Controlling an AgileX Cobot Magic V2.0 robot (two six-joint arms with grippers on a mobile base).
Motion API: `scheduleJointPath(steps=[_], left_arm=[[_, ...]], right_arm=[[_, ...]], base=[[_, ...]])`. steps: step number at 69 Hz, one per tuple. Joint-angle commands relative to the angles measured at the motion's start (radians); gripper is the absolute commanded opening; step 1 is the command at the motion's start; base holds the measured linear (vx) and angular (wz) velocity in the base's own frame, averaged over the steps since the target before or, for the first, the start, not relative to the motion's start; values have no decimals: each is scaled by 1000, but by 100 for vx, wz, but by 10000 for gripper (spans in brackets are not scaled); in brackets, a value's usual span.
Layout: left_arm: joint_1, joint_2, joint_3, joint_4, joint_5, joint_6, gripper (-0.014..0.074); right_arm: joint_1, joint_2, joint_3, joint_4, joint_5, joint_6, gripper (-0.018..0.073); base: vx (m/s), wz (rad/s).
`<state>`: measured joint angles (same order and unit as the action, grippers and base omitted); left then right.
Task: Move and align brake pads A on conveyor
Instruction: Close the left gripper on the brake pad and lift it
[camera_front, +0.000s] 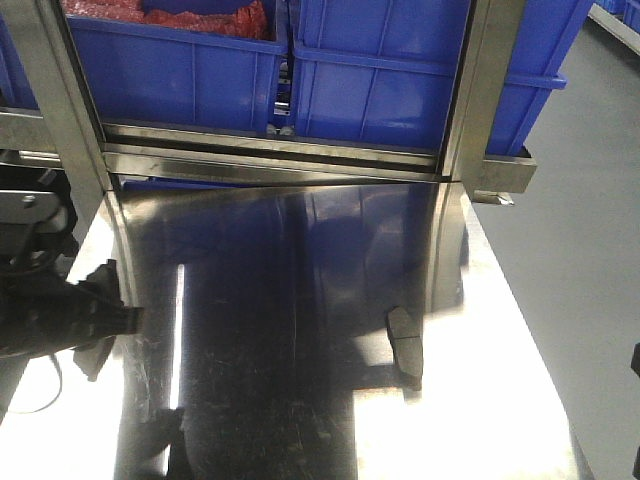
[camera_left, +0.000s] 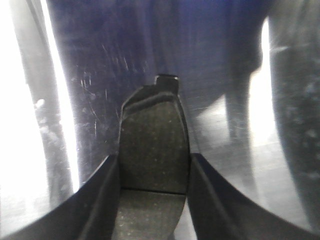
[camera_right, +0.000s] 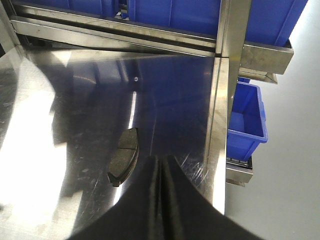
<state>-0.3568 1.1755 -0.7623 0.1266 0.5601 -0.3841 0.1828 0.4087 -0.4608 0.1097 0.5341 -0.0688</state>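
Left hand (camera_left: 154, 162) was clamped on a brake pad (camera_left: 152, 135), with a finger (camera_left: 102, 192) tight against each long edge. The rough face pointed up at the wrist cam and the centre groove ran straight across between the fingers. The pad's far end poked out past the fingertips, with a little tab at the very tip. Under it was the shiny tabletop (camera_left: 100, 75) (scratched up and mirror-like, with the pad held well clear of it).

Right hand (camera_right: 160, 164) was clenched on nothing, fingers pressed flat together. A second brake pad (camera_right: 124, 157) lay on the tabletop just ahead of it and a bit to its left, clear of the fingertips. In the front cam that pad sat well off to the right of the left hand.

Further out past both hands, a steel rail (camera_front: 280, 160) ran along the tabletop's far edge, with an upright post (camera_right: 232, 30) rising from it. Behind that sat big blue bins (camera_front: 380, 70), one holding red stuff (camera_front: 200, 20). Off to the right hand's right and lower down, a small blue bin (camera_right: 246, 120) sat by the grey floor (camera_right: 290, 160).
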Motion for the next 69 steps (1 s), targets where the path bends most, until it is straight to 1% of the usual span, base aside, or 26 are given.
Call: scheduleJointPath(steps=[1,17,69], left_arm=[[-3,-114,8,6,-81,-2,198],[-3,-215,26,7,-66,-1,198],[-3,-213,26,7,-66,-1,198]], right_arm=[[-3,8,-26,1,-73,-2,-6],[-3,8,-26,1,-73,-2,-6],[-3,8,-26,1,-73,-2,-6]], base=[[0,0],[0,0],[0,0]])
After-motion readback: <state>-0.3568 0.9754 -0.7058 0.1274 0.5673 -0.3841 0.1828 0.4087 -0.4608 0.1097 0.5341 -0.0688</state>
